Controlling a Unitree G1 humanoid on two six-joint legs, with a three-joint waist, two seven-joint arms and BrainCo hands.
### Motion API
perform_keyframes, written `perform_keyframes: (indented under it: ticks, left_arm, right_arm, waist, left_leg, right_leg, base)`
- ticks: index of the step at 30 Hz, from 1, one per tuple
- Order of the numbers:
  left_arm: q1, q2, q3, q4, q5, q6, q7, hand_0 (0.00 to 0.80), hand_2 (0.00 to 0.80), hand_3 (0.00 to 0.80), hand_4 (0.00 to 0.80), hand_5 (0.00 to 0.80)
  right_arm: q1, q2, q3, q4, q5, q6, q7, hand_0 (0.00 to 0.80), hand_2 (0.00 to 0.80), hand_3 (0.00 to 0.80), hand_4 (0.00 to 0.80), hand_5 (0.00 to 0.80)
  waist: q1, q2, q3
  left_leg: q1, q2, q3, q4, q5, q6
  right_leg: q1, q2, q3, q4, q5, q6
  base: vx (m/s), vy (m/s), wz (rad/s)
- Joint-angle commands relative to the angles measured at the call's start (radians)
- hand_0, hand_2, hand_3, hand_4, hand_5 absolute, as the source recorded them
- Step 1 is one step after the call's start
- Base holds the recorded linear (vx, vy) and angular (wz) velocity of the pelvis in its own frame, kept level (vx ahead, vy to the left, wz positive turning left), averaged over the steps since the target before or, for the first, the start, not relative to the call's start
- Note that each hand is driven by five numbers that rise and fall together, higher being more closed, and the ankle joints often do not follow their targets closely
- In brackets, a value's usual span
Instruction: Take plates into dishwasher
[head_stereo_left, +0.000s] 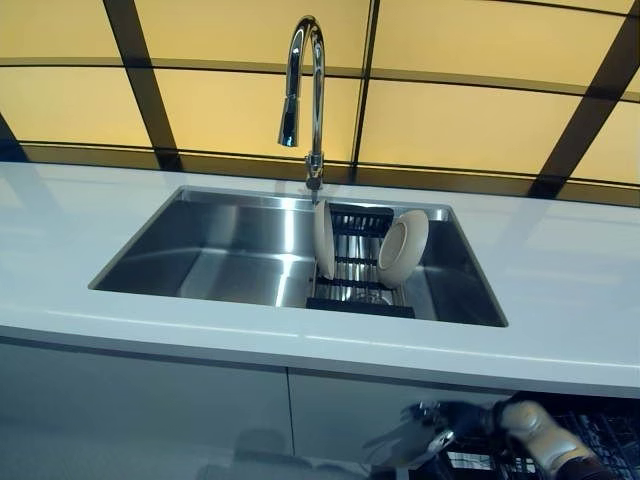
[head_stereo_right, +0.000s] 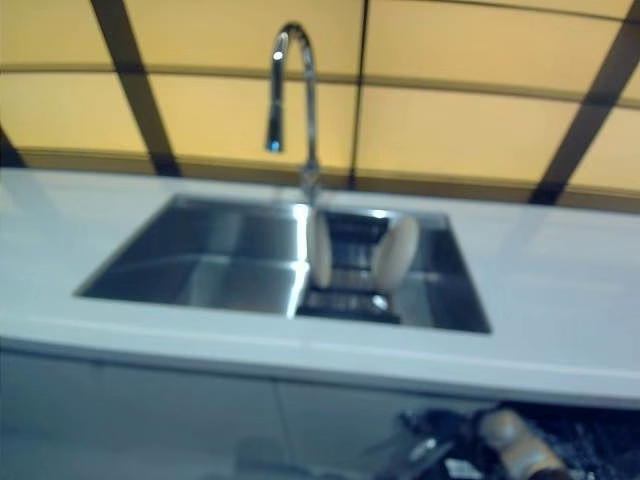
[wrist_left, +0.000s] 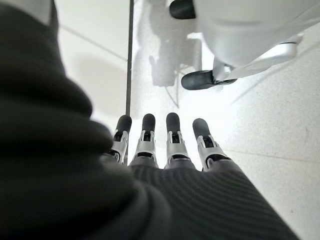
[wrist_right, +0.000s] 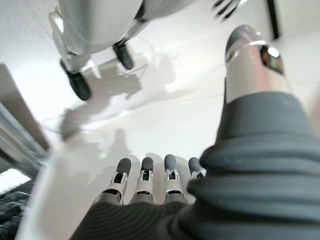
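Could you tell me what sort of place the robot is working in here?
Most likely a kitchen. A steel sink is set into a white countertop under a tall faucet, two plates stand on edge in a rack inside the sink, and what looks like a dishwasher rack shows below.

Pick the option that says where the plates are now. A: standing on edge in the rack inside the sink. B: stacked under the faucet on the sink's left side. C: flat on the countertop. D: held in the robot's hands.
A: two plates stand on edge in the dark rack in the right part of the sink; both hands hold nothing.
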Motion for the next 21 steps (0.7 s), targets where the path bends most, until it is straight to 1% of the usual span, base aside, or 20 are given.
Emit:
perform_keyframes:
  ticks: [1, 3, 4, 5, 9, 11, 12, 15, 16, 17, 18, 20, 21]
  left_arm:
    - [-0.019, 0.03, 0.021, 0.05, 0.037, -0.016, -0.007, 0.0, 0.0, 0.0, 0.0, 0.0]
    - [-0.009, 0.031, 0.023, 0.057, 0.036, -0.027, -0.011, 0.0, 0.0, 0.0, 0.0, 0.0]
    - [-0.006, 0.03, 0.024, 0.058, 0.037, -0.031, -0.013, 0.0, 0.0, 0.0, 0.0, 0.0]
    - [0.002, 0.028, 0.025, 0.064, 0.042, -0.04, -0.015, 0.0, 0.0, 0.0, 0.0, 0.0]
    - [0.019, 0.023, 0.019, 0.085, 0.048, -0.065, -0.02, 0.0, 0.0, 0.0, 0.0, 0.0]
    - [0.025, 0.02, 0.014, 0.096, 0.049, -0.075, -0.023, 0.0, 0.0, 0.0, 0.0, 0.0]
    - [0.027, 0.019, 0.01, 0.103, 0.048, -0.079, -0.024, 0.0, 0.0, 0.0, 0.0, 0.0]
    - [0.029, 0.012, 0.007, 0.115, 0.047, -0.087, -0.022, 0.0, 0.0, 0.0, 0.0, 0.0]
    - [0.028, 0.008, -0.002, 0.119, 0.041, -0.089, -0.019, 0.0, 0.0, 0.0, 0.0, 0.0]
    - [0.026, 0.006, -0.005, 0.125, 0.039, -0.092, -0.02, 0.0, 0.0, 0.0, 0.0, 0.0]
    - [0.023, 0.002, -0.007, 0.129, 0.039, -0.095, -0.02, 0.0, 0.0, 0.0, 0.0, 0.0]
    - [0.022, -0.003, -0.012, 0.134, 0.038, -0.1, -0.021, 0.0, 0.0, 0.0, 0.0, 0.0]
    - [0.019, -0.005, -0.013, 0.136, 0.037, -0.101, -0.021, 0.0, 0.0, 0.0, 0.0, 0.0]
  right_arm:
    - [-0.009, -0.02, -0.03, -0.13, 0.198, 0.068, 0.173, 0.0, 0.0, 0.0, 0.0, 0.0]
    - [-0.014, -0.033, -0.067, -0.181, 0.279, 0.097, 0.242, 0.0, 0.0, 0.0, 0.0, 0.0]
    - [-0.015, -0.035, -0.076, -0.194, 0.298, 0.102, 0.257, 0.0, 0.0, 0.0, 0.0, 0.0]
    - [-0.022, -0.041, -0.109, -0.236, 0.369, 0.14, 0.298, 0.0, 0.0, 0.0, 0.0, 0.0]
    - [-0.06, -0.035, -0.167, -0.305, 0.574, 0.21, 0.344, 0.0, 0.0, 0.0, 0.0, 0.0]
    - [-0.089, -0.016, -0.193, -0.339, 0.699, 0.241, 0.328, 0.0, 0.0, 0.0, 0.0, 0.0]
    - [-0.104, -0.004, -0.204, -0.353, 0.749, 0.244, 0.317, 0.0, 0.0, 0.0, 0.0, 0.0]
    - [-0.132, 0.019, -0.225, -0.383, 0.834, 0.251, 0.279, 0.0, 0.0, 0.0, 0.0, 0.0]
    - [-0.158, 0.037, -0.239, -0.401, 0.911, 0.264, 0.237, 0.0, 0.0, 0.0, 0.0, 0.0]
    - [-0.174, 0.047, -0.246, -0.403, 0.947, 0.268, 0.212, 0.0, 0.0, 0.0, 0.0, 0.0]
    - [-0.189, 0.057, -0.26, -0.402, 1.004, 0.259, 0.17, 0.0, 0.0, 0.0, 0.0, 0.0]
    - [-0.21, 0.072, -0.284, -0.386, 1.047, 0.245, 0.113, 0.0, 0.0, 0.0, 0.0, 0.0]
    - [-0.222, 0.078, -0.294, -0.374, 1.064, 0.235, 0.058, 0.0, 0.0, 0.0, 0.0, 0.0]
  waist:
    - [-0.022, -0.014, -0.003]
    - [-0.026, -0.014, -0.008]
    - [-0.027, -0.013, -0.009]
    - [-0.029, -0.012, -0.013]
    - [-0.029, -0.009, -0.024]
    - [-0.026, -0.006, -0.03]
    - [-0.025, -0.004, -0.033]
    - [-0.024, 0.0, -0.038]
    - [-0.023, 0.003, -0.042]
    - [-0.022, 0.004, -0.044]
    - [-0.021, 0.005, -0.047]
    - [-0.02, 0.007, -0.049]
    - [-0.02, 0.008, -0.051]
  left_leg:
    - [-0.023, -0.029, 0.079, 0.005, -0.029, 0.057]
    - [-0.022, -0.027, 0.084, 0.005, -0.032, 0.055]
    - [-0.022, -0.027, 0.085, 0.005, -0.033, 0.054]
    - [-0.02, -0.026, 0.089, 0.005, -0.036, 0.052]
    - [-0.017, -0.023, 0.097, 0.005, -0.043, 0.049]
    - [-0.015, -0.022, 0.1, 0.005, -0.047, 0.048]
    - [-0.014, -0.022, 0.101, 0.005, -0.049, 0.048]
    - [-0.012, -0.02, 0.103, 0.005, -0.051, 0.046]
    - [-0.012, -0.019, 0.102, 0.005, -0.052, 0.046]
    - [-0.011, -0.018, 0.102, 0.005, -0.053, 0.046]
    - [-0.011, -0.018, 0.101, 0.005, -0.054, 0.045]
    - [-0.009, -0.017, 0.099, 0.005, -0.056, 0.044]
    - [-0.008, -0.017, 0.099, 0.005, -0.057, 0.044]
  right_leg:
    - [-0.012, -0.019, 0.011, 0.051, -0.056, 0.065]
    - [-0.01, -0.018, 0.013, 0.048, -0.058, 0.067]
    - [-0.009, -0.019, 0.013, 0.046, -0.058, 0.068]
    - [-0.005, -0.02, 0.012, 0.042, -0.059, 0.07]
    - [0.001, -0.022, 0.016, 0.036, -0.064, 0.074]
    - [0.006, -0.023, 0.016, 0.03, -0.066, 0.075]
    - [0.008, -0.024, 0.017, 0.027, -0.066, 0.076]
    - [0.013, -0.025, 0.019, 0.021, -0.067, 0.078]
    - [0.014, -0.025, 0.02, 0.019, -0.068, 0.079]
    - [0.016, -0.026, 0.02, 0.018, -0.069, 0.079]
    - [0.018, -0.026, 0.02, 0.017, -0.071, 0.079]
    - [0.02, -0.027, 0.021, 0.017, -0.074, 0.079]
    - [0.021, -0.027, 0.021, 0.017, -0.075, 0.079]
  base:
    - [0.034, -0.005, 0.0]
    - [0.033, -0.002, -0.02]
    - [0.039, 0.002, -0.04]
    - [0.04, 0.001, -0.02]
    - [0.024, 0.001, -0.01]
    - [0.0, 0.0, 0.0]
    - [0.0, 0.0, 0.0]
    - [0.009, 0.011, -0.03]
    - [0.0, 0.0, 0.0]
    - [0.0, 0.0, 0.0]
    - [0.0, 0.0, 0.0]
    - [0.0, 0.0, 0.0]
    - [0.0, 0.0, 0.0]
